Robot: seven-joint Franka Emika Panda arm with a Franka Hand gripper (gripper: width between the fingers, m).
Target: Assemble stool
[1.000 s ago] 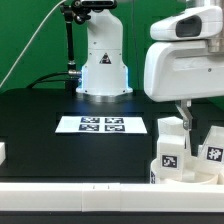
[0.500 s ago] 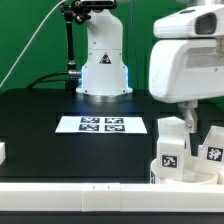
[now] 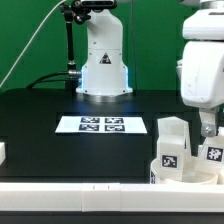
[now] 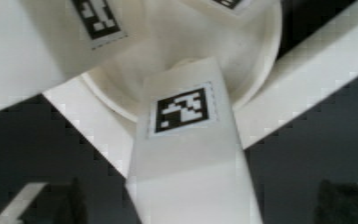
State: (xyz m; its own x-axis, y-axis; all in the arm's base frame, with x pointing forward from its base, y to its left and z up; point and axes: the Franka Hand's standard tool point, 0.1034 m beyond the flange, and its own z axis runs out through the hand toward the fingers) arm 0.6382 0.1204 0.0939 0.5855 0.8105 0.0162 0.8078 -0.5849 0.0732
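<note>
Over at the exterior view's right the gripper point(image 3: 208, 128) turns at the wrist, jaws spread and holding nothing, leaving a tagged leg point(image 4: 190, 150) standing on the round seat point(image 4: 149, 85), so that leg looks placed.

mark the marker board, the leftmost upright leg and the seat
marker board point(image 3: 101, 125): exterior view, middle of the board.
leftmost upright leg point(image 3: 171, 148): exterior view, its tagged front face.
seat point(image 4: 126, 92): wrist view, rim beside the tagged leg.

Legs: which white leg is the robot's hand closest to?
The leg at the exterior view's far right, directly below the gripper. The other leg stands further left.
</note>
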